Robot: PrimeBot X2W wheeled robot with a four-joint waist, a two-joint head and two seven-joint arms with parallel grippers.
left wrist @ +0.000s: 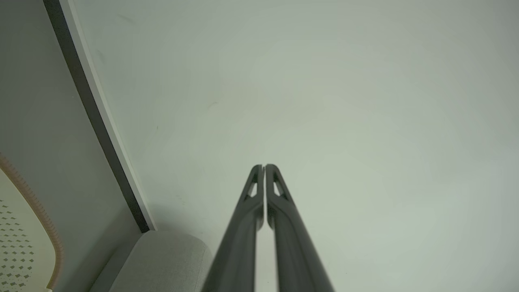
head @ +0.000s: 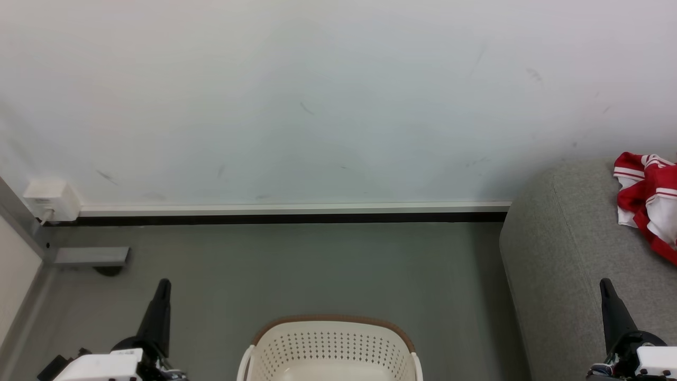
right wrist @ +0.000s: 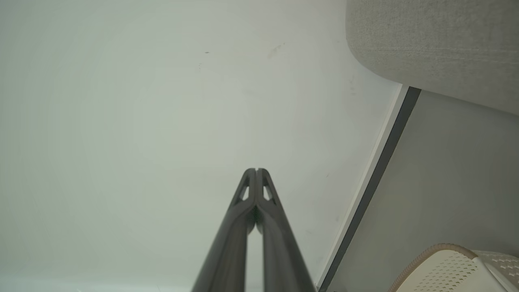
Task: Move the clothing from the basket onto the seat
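While jersey (head: 649, 203) lies on sofa (head: 560, 254), basket (head: 330, 341) on floor (head: 317, 264), left gripper (head: 164, 286) and right gripper (head: 605, 286) closed, empty.

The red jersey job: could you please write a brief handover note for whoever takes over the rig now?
Left gripper: shut, empty.
Right gripper: shut, empty.
Red-and-white thin-fabric jersey lies crumpled on the grey woven-fabric sofa, on the right.
Cream perforated plastic basket with brown rim stands on the floor between the grippers; its visible part holds no clothing.
Done: jersey on sofa. Left: apparently nothing.
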